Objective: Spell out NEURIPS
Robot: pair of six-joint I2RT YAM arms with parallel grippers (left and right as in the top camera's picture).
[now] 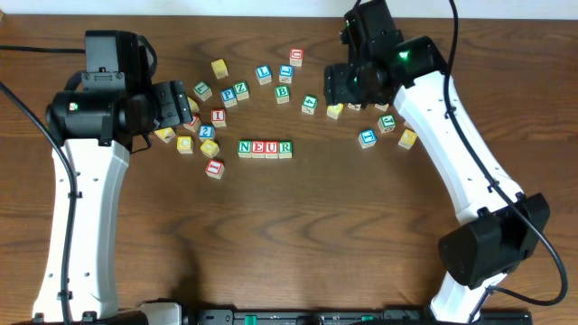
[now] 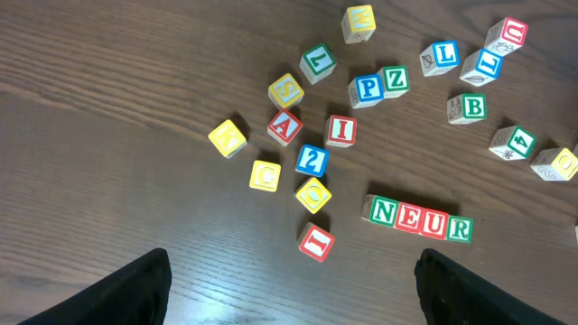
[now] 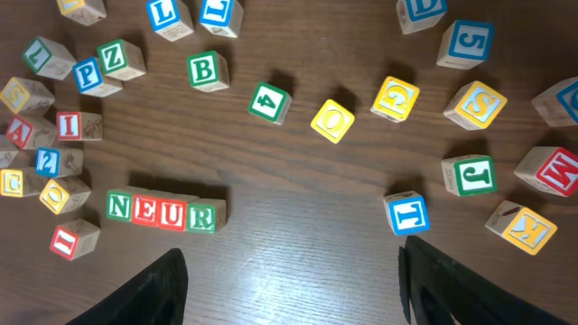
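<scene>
Tabletop (image 1: 298,235) is dark wood. The left claw (image 2: 293,284) is open wide and holds nothing. The right claw (image 3: 293,280) is open too, and empty. Four blocks touch in a row: NEUR (image 1: 265,148). A red I block (image 1: 214,168) lies near its left end. A blue P block (image 1: 228,97) sits farther back, just beside a green Z block (image 1: 240,90).

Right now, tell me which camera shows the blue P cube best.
Left wrist: the blue P cube sits in the upper middle, letter large and sharp, beside the green Z cube. Right wrist shows it legible, but near the left edge. Overhead shows it tiny, letter hardly readable.
</scene>
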